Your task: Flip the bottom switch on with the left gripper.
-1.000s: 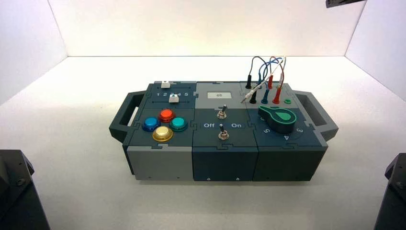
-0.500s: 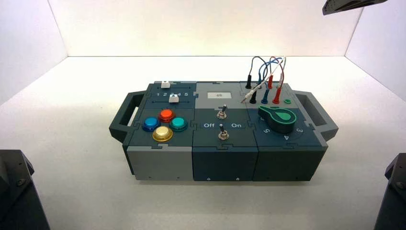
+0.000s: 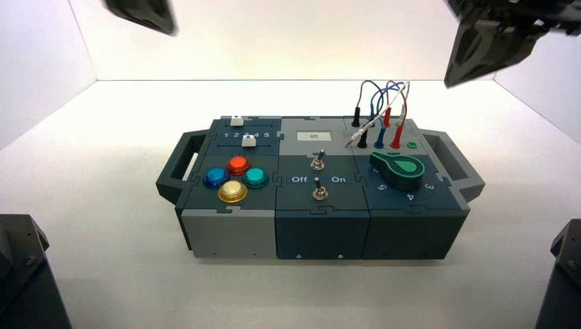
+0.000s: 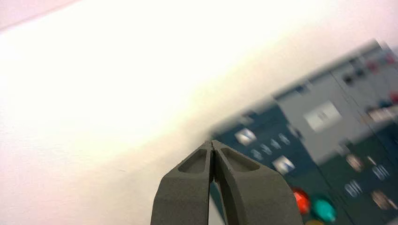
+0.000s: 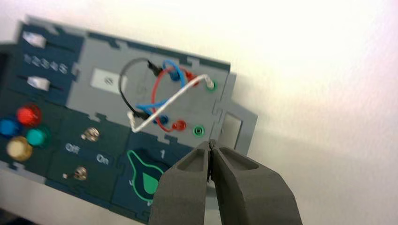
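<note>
The bottom switch (image 3: 318, 192) is a tiny toggle on the box's dark middle panel, between the white words Off and On and nearer the front than its twin (image 3: 317, 163). It also shows in the right wrist view (image 5: 80, 173), its thin lever seemingly leaning to the Off side. My left gripper (image 3: 168, 29) hangs high at the far left, well away from the box. In the left wrist view its fingers (image 4: 212, 143) are shut and empty. My right gripper (image 3: 455, 77) hangs high over the far right, shut and empty (image 5: 210, 143).
The box (image 3: 233, 236) has handles at both ends. On the left are two white sliders (image 3: 249, 140) and four coloured buttons (image 3: 233, 190). On the right are a green knob (image 3: 397, 170) and looped wires (image 3: 380, 103). Dark arm bases stand at both front corners (image 3: 20, 274).
Both grippers have come down into the high view: the left has appeared at the top left, and the right has grown from a sliver into a large shape at the top right. The box is unchanged.
</note>
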`<control>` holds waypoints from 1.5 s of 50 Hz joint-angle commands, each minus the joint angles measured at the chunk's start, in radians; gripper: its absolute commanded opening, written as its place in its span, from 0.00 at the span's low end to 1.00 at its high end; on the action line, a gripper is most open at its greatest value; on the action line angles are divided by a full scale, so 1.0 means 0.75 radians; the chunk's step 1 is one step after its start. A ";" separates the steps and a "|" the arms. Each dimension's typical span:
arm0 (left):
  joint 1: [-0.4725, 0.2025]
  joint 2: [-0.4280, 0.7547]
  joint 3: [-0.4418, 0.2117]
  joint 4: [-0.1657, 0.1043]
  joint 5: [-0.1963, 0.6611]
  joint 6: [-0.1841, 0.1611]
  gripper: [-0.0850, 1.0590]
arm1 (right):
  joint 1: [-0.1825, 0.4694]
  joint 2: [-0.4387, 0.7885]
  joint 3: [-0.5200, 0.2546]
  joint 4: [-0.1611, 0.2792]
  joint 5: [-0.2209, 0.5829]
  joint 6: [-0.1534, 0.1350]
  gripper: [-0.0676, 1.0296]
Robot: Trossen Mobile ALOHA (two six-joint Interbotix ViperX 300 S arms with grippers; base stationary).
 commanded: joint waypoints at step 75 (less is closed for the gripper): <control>-0.888 0.342 -0.264 -0.031 0.616 0.002 0.05 | 0.000 0.299 -0.084 0.086 0.049 -0.014 0.04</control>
